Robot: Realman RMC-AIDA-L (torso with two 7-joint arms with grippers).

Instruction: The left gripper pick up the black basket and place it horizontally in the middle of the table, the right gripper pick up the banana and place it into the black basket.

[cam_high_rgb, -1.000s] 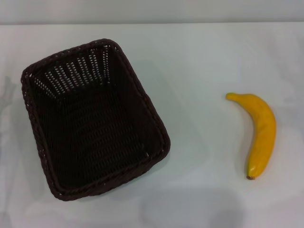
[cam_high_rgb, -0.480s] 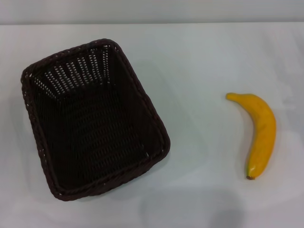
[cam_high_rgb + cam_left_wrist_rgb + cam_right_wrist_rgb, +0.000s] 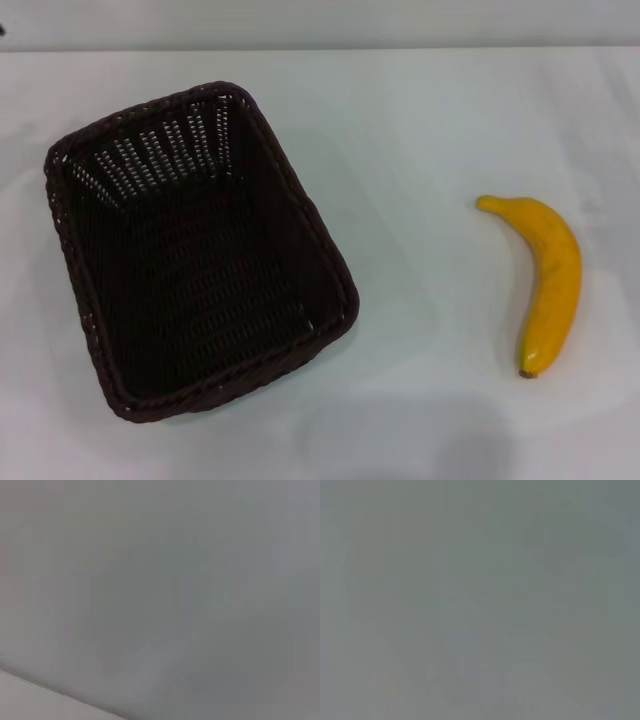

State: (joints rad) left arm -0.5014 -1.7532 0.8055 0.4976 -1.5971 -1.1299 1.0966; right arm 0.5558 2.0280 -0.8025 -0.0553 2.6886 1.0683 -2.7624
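On the worktop [image 3: 420,130], the black basket [image 3: 195,250] is seen skewed at the left, well apart from the banana [image 3: 545,285] at the right. Neither tool is shown, so their state cannot be told.

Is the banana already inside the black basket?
No, the banana lies on the table apart from the empty black basket, on the robot's right.

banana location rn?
Head view: the banana lies on the table at the robot's right, well apart from the black basket on the left; no gripper in view.
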